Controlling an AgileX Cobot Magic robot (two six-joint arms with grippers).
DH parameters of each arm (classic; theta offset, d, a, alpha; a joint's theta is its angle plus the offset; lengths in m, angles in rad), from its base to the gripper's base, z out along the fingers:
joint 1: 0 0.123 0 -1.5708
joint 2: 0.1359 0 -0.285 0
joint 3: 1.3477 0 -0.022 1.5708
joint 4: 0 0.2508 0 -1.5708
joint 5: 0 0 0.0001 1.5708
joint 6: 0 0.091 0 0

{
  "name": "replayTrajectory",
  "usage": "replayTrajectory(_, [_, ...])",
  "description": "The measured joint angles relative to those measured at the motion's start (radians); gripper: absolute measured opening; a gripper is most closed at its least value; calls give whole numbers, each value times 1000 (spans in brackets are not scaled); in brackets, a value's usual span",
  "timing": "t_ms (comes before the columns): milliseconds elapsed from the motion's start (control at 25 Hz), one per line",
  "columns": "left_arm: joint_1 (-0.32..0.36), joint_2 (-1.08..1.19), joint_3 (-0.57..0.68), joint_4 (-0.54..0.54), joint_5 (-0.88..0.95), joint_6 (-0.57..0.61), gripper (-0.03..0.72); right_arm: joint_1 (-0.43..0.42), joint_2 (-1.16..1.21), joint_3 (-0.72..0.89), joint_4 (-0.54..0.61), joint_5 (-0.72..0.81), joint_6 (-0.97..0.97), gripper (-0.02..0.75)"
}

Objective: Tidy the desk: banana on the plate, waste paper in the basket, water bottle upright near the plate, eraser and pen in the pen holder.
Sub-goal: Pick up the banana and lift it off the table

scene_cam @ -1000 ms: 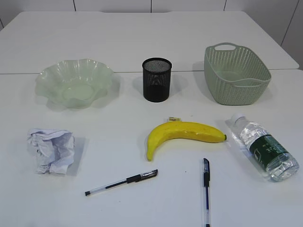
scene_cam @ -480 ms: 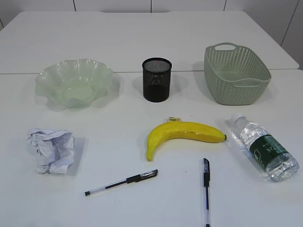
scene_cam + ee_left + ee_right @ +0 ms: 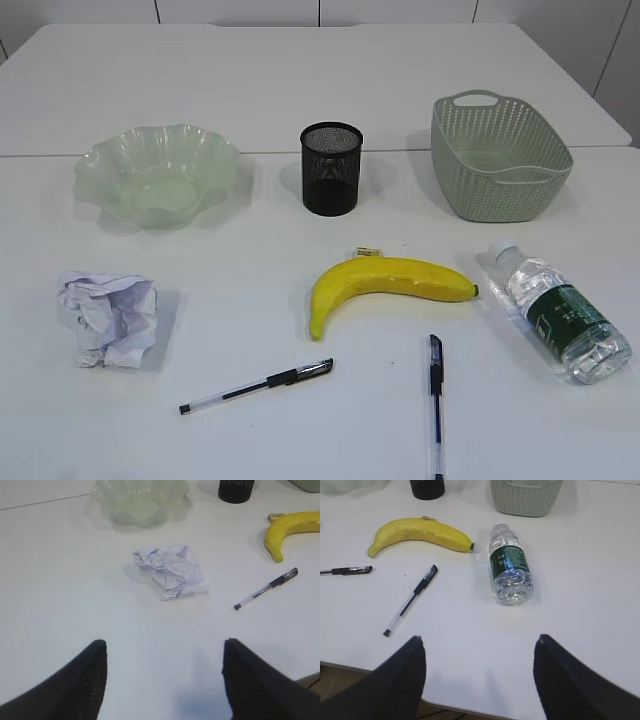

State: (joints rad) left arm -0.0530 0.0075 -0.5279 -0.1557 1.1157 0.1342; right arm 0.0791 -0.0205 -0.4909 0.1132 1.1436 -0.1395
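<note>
While both tools stand wide apart and hold nothing, the left tool (image 3: 162, 680) short of the crumpled paper (image 3: 108, 319) and the right tool (image 3: 480, 677) near the lying bottle (image 3: 558, 312), all task items rest on the white surface (image 3: 250, 250). The plate (image 3: 158, 173), far left, holds nothing. The mesh pen holder (image 3: 331, 168) stands at centre; its contents cannot be told. The basket (image 3: 498, 155), far right, shows no contents. The banana (image 3: 385, 283) lies before the holder, with two pens (image 3: 257, 386) (image 3: 435, 405) nearer the front edge.

Bright, even light; soft shadows
</note>
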Motion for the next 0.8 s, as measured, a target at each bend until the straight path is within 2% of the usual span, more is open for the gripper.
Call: replayTrajectory(800, [0, 0, 0, 0, 0, 0, 517, 0, 0, 0, 0, 0, 0, 505])
